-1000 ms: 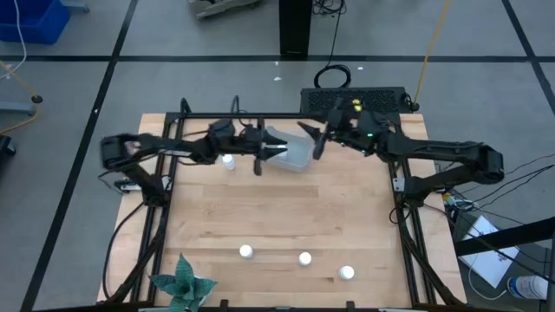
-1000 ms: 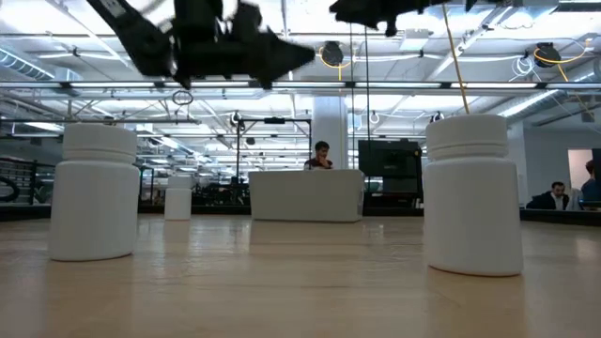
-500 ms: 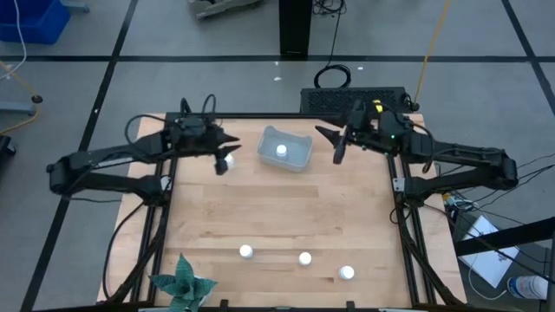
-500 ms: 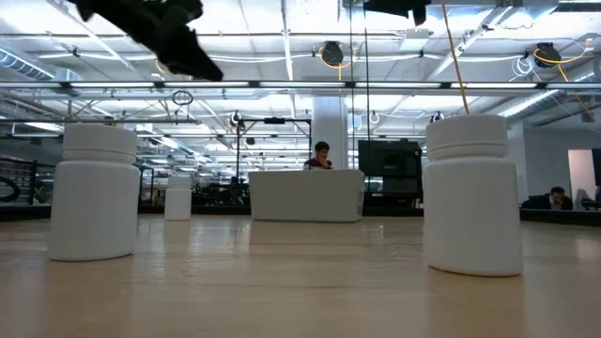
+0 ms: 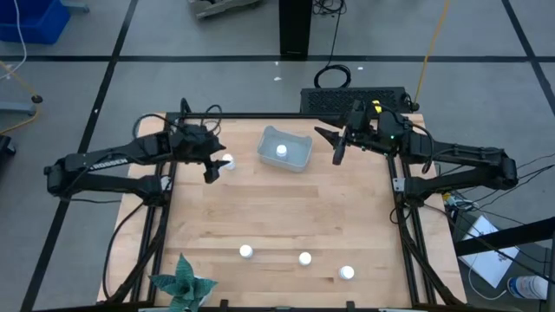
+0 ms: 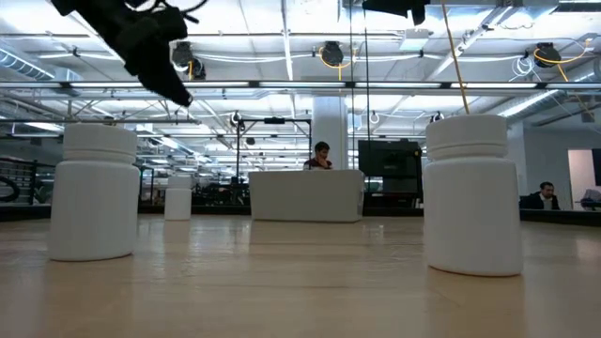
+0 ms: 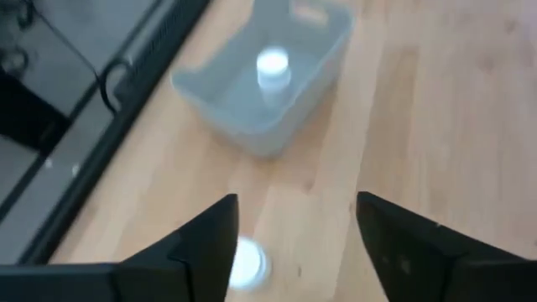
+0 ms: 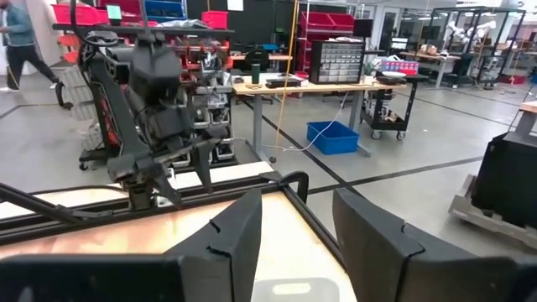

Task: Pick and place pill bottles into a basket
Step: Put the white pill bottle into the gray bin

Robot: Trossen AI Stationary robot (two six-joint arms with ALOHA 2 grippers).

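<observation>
I've swung the left gripper (image 5: 212, 170) off the basket (image 5: 299, 161), one pill bottle (image 5: 281, 152) dropped inside, jaws now spread beside the next bottle (image 5: 227, 162), upper left.

Left arm: extends from frame left toward upper centre-left, high view; left gripper (image 5: 214, 166) fingers apart, empty. Right arm: reaches from frame right, right gripper (image 5: 335, 146) upper centre-right, fingers partly open, empty.
</observation>
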